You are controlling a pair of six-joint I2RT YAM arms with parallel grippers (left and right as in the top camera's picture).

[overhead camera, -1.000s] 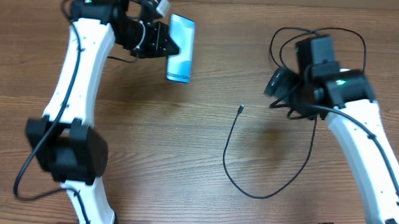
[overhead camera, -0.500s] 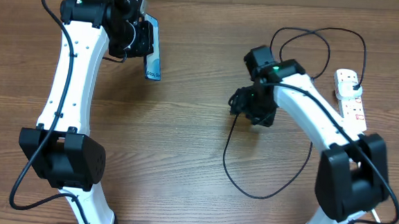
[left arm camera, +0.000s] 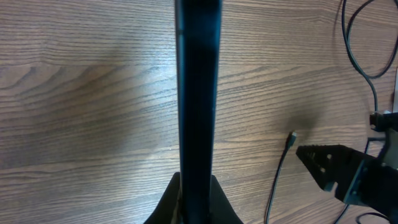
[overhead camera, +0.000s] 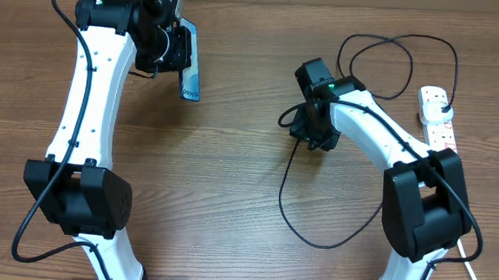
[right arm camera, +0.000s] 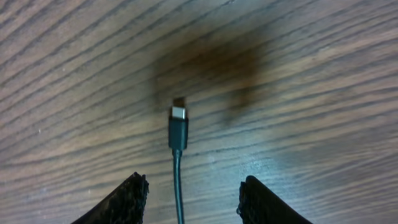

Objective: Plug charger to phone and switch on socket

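Left gripper (overhead camera: 182, 51) pinches the phone (overhead camera: 191, 83), jaws pressed together on either side of it; the phone is held on edge to the left of the middle of the table (overhead camera: 213, 172), so the overhead view catches only a narrow light blue strip with a black rim; in the left wrist view it rises from between the fingers as a dark upright bar; whether its lower end touches the wood I cannot tell.

Right gripper (right arm camera: 191, 185) hangs low over the middle of the table with its jaws spread; the two black fingertips (right arm camera: 130, 198) stand one on each side of the charger (overhead camera: 283, 194), near it but not touching it; the small connector tip (right arm camera: 178, 116) lies flat on the wood just ahead of the fingers, pointing away from the wrist camera, with a dark shadow on the grain around it.

From that tip the thin black cable runs toward the robot, bends in a wide curve, climbs back on the right and coils in loose loops at the far side; the socket (overhead camera: 439, 126) lies at the right edge of the table, well apart from the phone, white with red-marked switches; a white plug sits at its far end.
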